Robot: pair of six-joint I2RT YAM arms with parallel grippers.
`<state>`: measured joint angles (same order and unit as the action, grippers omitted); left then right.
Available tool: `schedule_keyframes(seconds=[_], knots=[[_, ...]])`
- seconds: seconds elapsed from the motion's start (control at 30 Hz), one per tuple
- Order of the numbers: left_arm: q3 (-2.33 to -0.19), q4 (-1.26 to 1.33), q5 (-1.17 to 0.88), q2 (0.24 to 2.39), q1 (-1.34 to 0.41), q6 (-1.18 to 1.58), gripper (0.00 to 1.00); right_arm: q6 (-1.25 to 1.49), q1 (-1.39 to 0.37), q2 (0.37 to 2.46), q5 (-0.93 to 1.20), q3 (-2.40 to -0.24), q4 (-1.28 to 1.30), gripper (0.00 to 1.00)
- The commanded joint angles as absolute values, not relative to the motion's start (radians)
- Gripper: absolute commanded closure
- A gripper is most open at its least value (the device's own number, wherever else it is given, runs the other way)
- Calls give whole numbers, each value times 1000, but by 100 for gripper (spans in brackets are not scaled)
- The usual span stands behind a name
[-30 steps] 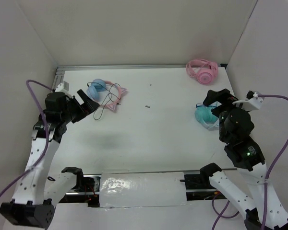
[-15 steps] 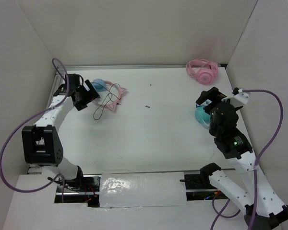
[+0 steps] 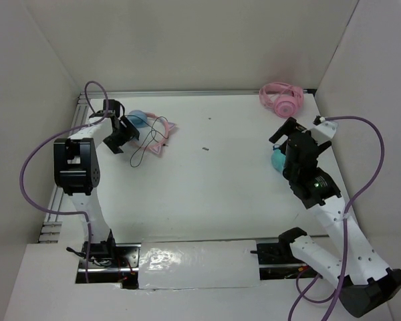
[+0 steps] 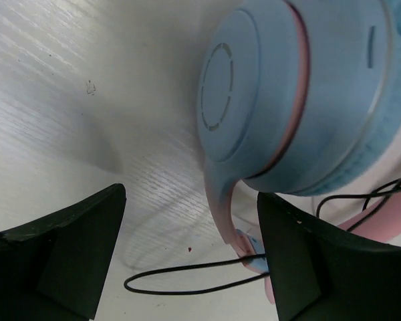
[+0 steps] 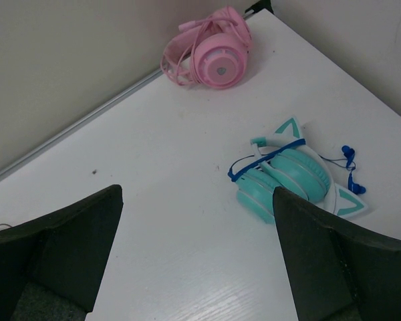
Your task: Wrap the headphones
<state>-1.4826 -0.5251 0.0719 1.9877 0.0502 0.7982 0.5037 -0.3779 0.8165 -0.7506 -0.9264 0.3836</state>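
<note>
The headphones lie at the far left of the table, with light blue ear cups, a pink cat-ear headband and a thin black cable looping toward the front. My left gripper is open right at them. In the left wrist view the blue ear cup fills the upper right. A pink band arm and a cable loop lie between the spread fingers of the left gripper. My right gripper hangs open above the right side, and the right wrist view shows the right gripper holding nothing.
Teal headphones with a blue cable lie at the right, partly hidden under my right arm as the teal headphones in the top view. All-pink headphones sit in the far right corner. White walls enclose the table on three sides.
My left arm has stretched out to the far left and brought its gripper down at the blue ear cup. My right arm has shifted a little farther in, still open.
</note>
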Motion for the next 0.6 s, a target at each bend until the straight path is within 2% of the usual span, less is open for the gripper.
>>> schedule_keyframes(seconds=[0.0, 0.1, 0.2, 0.23, 0.3, 0.33, 0.37, 0.4, 0.57], knots=[[-1483, -516, 61, 2008, 54, 828, 8, 503, -368, 833, -779, -968, 368, 0], [-1479, -496, 38, 2032, 52, 830, 19, 505, -364, 848, -781, -976, 377, 0], [-1494, -511, 43, 2046, 51, 841, 38, 506, -364, 854, -775, -986, 391, 0], [-1499, -515, 46, 2045, 51, 842, 47, 503, -365, 851, -766, -982, 391, 0], [-1508, -514, 51, 2031, 51, 833, 55, 488, -364, 839, -746, -974, 373, 0], [-1508, -508, 51, 2022, 52, 827, 76, 459, -364, 835, -700, -960, 361, 0], [-1515, -503, 46, 2005, 54, 816, 93, 443, -365, 821, -671, -953, 338, 0], [-1525, -517, 46, 1996, 52, 818, 100, 430, -365, 815, -638, -947, 325, 0], [-1594, -548, 69, 1922, 28, 766, 100, 388, -367, 773, -413, -914, 267, 0]])
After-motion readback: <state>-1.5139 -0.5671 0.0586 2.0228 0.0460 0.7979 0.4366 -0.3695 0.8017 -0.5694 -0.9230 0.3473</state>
